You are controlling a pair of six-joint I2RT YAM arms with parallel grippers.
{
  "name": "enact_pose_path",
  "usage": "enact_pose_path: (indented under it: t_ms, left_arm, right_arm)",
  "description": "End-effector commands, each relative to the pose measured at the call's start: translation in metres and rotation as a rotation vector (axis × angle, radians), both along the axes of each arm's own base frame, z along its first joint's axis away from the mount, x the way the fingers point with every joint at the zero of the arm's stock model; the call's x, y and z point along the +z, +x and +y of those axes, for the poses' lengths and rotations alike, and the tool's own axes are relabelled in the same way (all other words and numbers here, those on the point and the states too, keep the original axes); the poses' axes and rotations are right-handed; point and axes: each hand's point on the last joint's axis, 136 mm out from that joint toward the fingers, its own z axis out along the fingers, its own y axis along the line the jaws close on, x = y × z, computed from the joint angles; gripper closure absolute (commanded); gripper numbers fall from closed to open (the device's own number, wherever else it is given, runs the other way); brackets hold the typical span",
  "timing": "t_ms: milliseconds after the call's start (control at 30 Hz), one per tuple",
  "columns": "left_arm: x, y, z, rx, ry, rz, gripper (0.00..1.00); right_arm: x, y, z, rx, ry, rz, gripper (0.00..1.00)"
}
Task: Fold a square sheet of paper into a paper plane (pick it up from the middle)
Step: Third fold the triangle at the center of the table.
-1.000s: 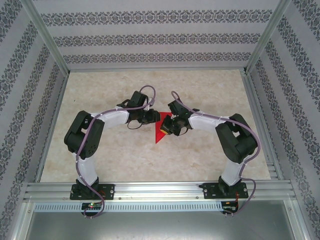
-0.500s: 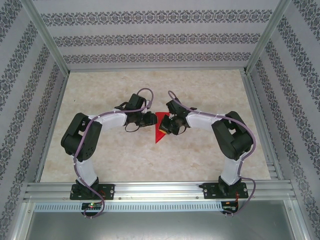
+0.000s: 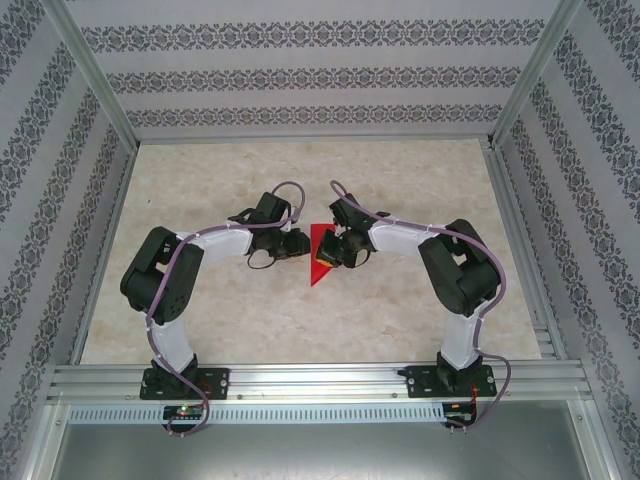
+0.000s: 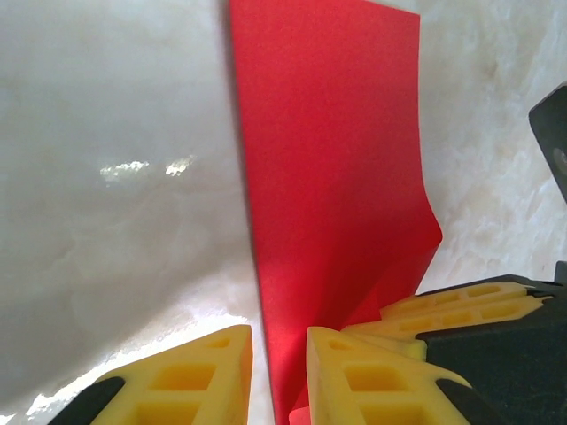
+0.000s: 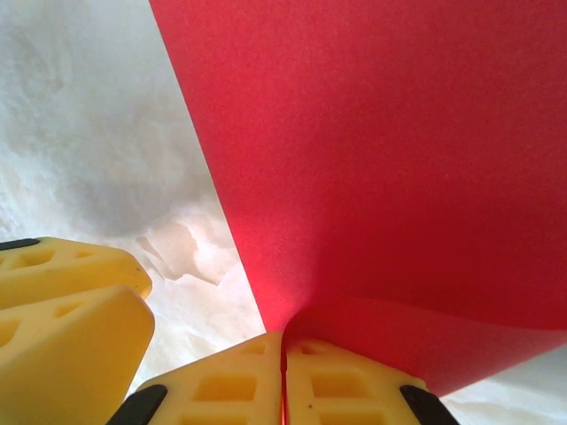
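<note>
Two arms are met over the table (image 3: 250, 320): the paper plane (image 3: 316, 276) is clamped by the right gripper (image 5: 283, 341); its edge is straddled by the left gripper (image 4: 279, 341), though whether it is pinched there cannot be told.

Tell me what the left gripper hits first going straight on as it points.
The red paper: it sits between the left gripper's fingers, so contact comes almost at once; depth beyond is unclear.
</note>
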Motion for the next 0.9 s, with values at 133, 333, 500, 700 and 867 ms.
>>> enact_pose_path:
  t_ms: [133, 333, 500, 700, 867]
  left_arm:
    - [0.006, -0.003, 0.006, -0.007, 0.013, -0.020, 0.76]
    - [0.004, -0.006, 0.007, -0.008, 0.016, -0.013, 0.77]
    - [0.002, -0.006, 0.008, -0.007, 0.014, -0.008, 0.77]
    - [0.003, -0.010, 0.005, -0.019, -0.001, 0.000, 0.79]
    - [0.002, -0.013, 0.004, -0.025, -0.016, 0.009, 0.80]
  right_arm:
    - [-0.005, -0.006, 0.007, 0.070, -0.018, 0.007, 0.90]
    - [-0.004, -0.001, 0.009, 0.065, -0.018, -0.002, 0.91]
    - [-0.001, 0.005, 0.008, 0.037, -0.008, -0.022, 0.91]
    - [-0.004, 0.005, 0.007, 0.033, -0.012, -0.016, 0.91]
    - [-0.004, 0.007, 0.005, 0.029, -0.014, -0.019, 0.91]
